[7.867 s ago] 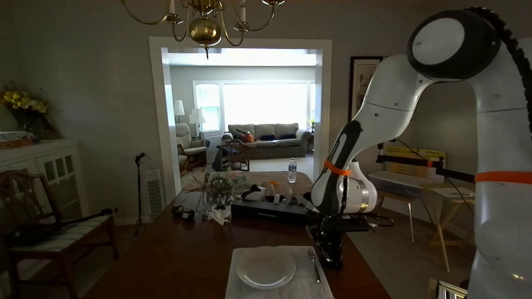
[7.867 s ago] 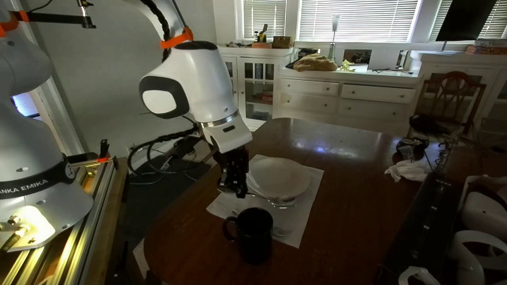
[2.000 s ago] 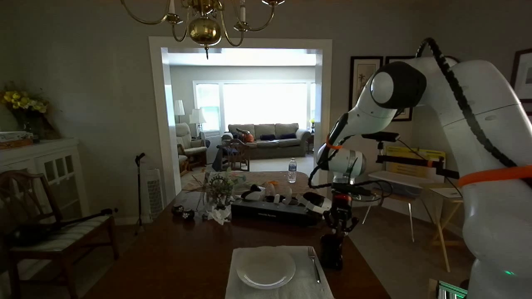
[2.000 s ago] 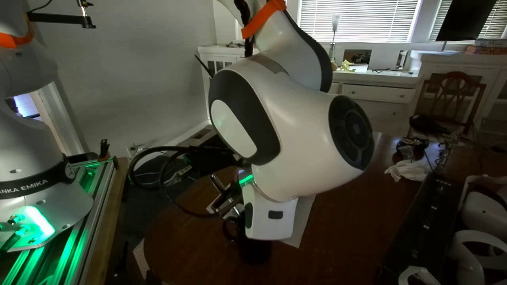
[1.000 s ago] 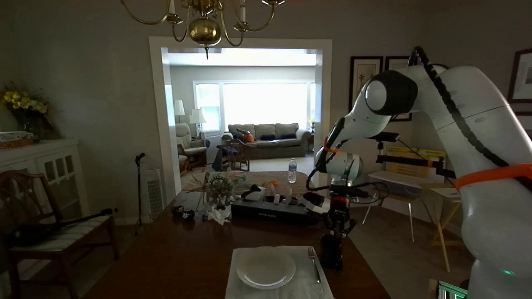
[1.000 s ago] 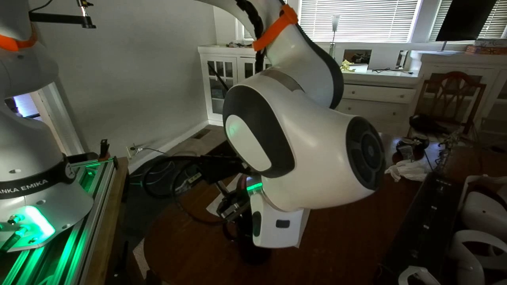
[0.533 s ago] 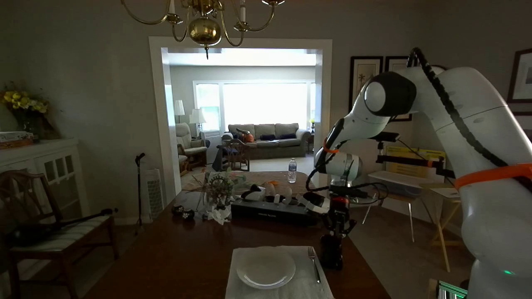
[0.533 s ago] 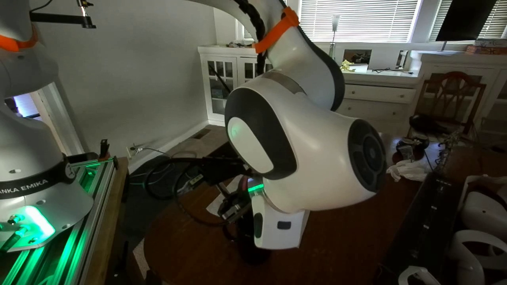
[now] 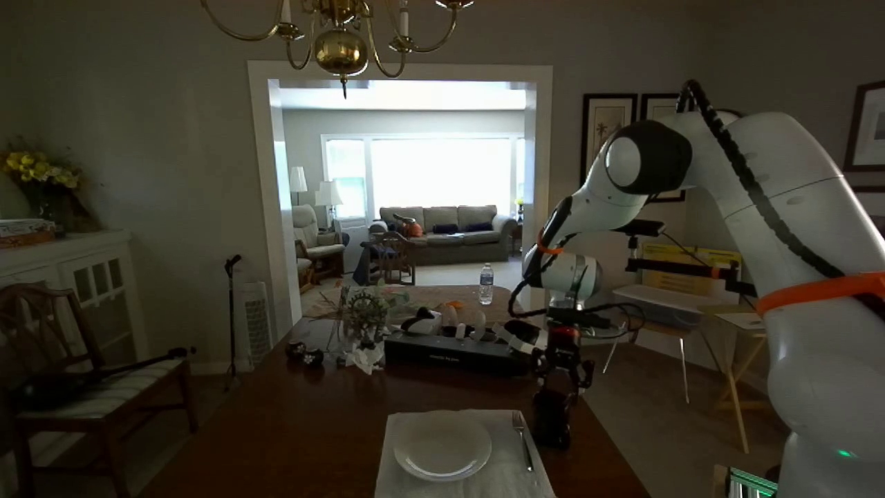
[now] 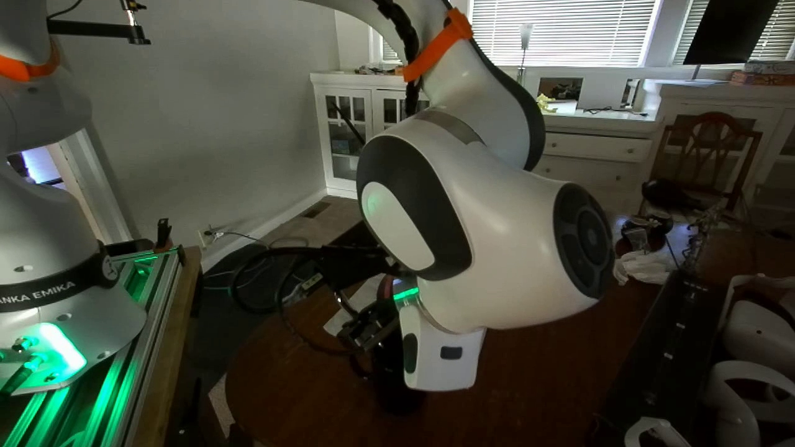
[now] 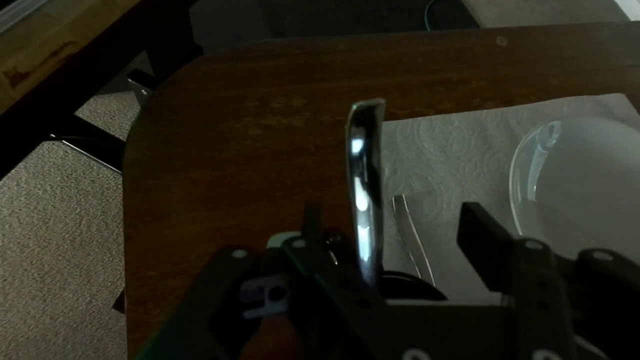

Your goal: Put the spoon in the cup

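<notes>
Wood table [image 11: 225, 150] at left in wrist view. Spoon [image 11: 366, 190] handle up between the jaws, lower end hidden by dark cup [image 11: 407, 286] rim, can't see if inside. Gripper [image 11: 391, 212] spread wide, gripping nothing. Fork [image 11: 411, 235] handle on paper towel [image 11: 445, 160], just beyond cup rim. White plate [image 11: 590, 185] at right.

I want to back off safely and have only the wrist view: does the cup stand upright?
Observer: Yes; in an exterior view, the cup stands upright on the table.
Operator: I see only part of a utensil beside the plate. What is it?
Observer: A fork; its tines show in an exterior view.
Operator: Anything tall standing out of my sight?
Observer: Yes, in an exterior view a water bottle stands beyond the long black box.
</notes>
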You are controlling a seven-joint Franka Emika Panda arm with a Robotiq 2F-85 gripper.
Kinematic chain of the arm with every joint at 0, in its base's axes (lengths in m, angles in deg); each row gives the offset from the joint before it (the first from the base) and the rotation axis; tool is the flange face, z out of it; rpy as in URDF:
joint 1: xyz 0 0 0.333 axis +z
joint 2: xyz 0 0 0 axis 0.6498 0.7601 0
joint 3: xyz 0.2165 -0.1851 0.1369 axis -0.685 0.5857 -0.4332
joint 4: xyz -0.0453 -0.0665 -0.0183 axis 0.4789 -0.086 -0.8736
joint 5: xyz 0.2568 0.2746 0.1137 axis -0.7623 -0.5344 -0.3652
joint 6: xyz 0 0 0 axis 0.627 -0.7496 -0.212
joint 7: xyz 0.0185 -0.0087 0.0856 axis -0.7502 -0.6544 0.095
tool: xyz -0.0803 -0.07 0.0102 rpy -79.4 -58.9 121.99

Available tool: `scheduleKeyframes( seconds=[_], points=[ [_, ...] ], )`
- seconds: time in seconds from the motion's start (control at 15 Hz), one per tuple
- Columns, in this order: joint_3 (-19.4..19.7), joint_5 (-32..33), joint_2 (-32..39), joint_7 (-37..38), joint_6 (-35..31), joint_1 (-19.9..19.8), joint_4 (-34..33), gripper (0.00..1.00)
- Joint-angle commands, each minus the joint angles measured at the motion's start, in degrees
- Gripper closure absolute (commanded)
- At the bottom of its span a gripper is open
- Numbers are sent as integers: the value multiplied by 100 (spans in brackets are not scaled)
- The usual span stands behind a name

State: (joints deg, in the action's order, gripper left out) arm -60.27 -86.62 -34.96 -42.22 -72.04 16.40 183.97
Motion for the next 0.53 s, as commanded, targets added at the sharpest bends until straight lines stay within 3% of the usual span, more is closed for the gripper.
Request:
scheduleKeyframes(
  seconds=[0.0, 0.2, 0.47],
  points=[
    [-5, 43, -214, -43, -108, 34, 125, 0],
    [35, 228, -590, -51, -391, 183, 383, 0],
    [73, 701, -1348, 41, -1315, 495, 909, 0]
  ],
)
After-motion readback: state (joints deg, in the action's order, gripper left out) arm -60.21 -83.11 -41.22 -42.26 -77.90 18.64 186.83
